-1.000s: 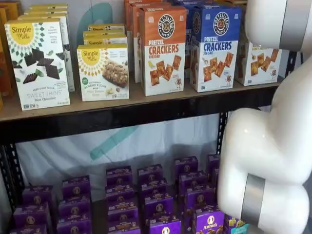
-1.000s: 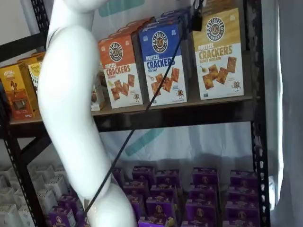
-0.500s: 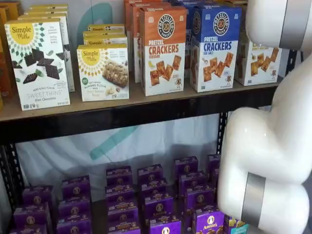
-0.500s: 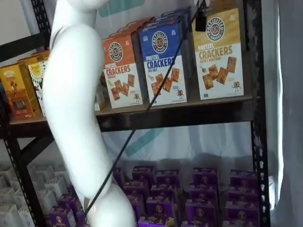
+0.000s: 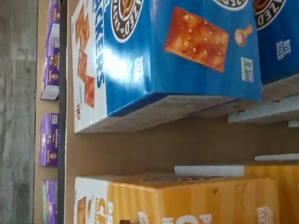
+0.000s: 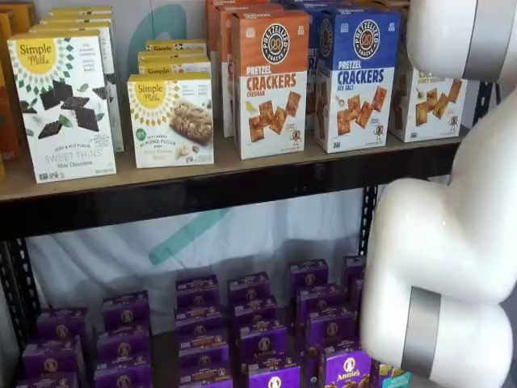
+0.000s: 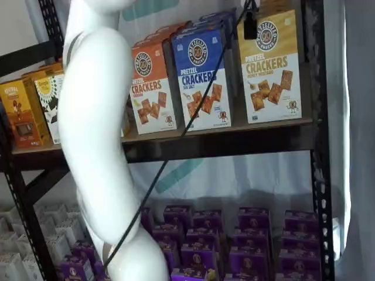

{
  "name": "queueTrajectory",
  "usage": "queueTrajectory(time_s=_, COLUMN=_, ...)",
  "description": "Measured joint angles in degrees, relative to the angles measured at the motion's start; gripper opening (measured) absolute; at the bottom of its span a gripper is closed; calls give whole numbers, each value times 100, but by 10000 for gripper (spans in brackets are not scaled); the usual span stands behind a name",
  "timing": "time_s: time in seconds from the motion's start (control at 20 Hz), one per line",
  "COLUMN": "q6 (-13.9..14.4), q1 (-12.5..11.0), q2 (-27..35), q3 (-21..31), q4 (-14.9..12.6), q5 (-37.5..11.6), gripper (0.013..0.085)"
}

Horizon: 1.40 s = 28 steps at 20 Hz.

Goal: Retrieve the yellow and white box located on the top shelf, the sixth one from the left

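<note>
looking past the white arm (image 7: 94, 117) first: it fills the foreground in both shelf views, and its black cable (image 7: 181, 132) slants up across the blue box fronts toward the wrist.

gripper (image 7: 249, 24): only a dark finger piece hangs from the top edge of a shelf view, side-on, in front of the upper left corner of the target. i can't see a gap there, but the claw reads as spread wide and nothing sits between the fingers. i judge it's open ready for the box, not gripping.

the yellow and white box (image 7: 270, 67) stands upright at the front edge of the top shelf (image 7: 222, 143), last in the row beside the right upright, untouched. in a shelf view the arm covers only its upper right part.

wrist view: the box's yellow top (image 5: 177, 200) and the blue sea salt box (image 5: 177, 56) show with a strip of bare board (image 5: 163, 144) between them. that gap is why i'd judge a finger can go down on that side.

more boxes of each kind are lined up behind the front ones, so the front one should come out forward without disturbing the orange cheddar box (image 7: 149, 85) further along.

farther down, purple boxes (image 7: 252, 234) fill the lower level, not involved.

approach stage, no contact yet.
</note>
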Motion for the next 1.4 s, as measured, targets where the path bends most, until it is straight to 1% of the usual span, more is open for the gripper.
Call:
queueTrajectory(time_s=0.25, q6=34, q1=138, q2=-13, q3=52, q4=-234, q5=-70, gripper=850)
queueTrajectory(time_s=0.75, q6=78, q1=307, q2=78, q3=-107, q4=-733, q5=127, gripper=850)
queueTrajectory(time_s=0.95, q6=122, q1=433, q2=167, q3=-284, q4=-1112, q5=368, gripper=850)
queueTrajectory(time_s=1.05, q6=131, q1=466, q2=164, q3=-286, q4=-1201, q5=392, gripper=850)
queueTrajectory(time_s=1.25, q6=139, q1=498, q2=86, q3=-168, q4=-1250, q5=322, gripper=850)
queueTrajectory(time_s=1.4, q6=136, q1=539, q2=11, q3=-60, q4=-1355, q5=250, gripper=850)
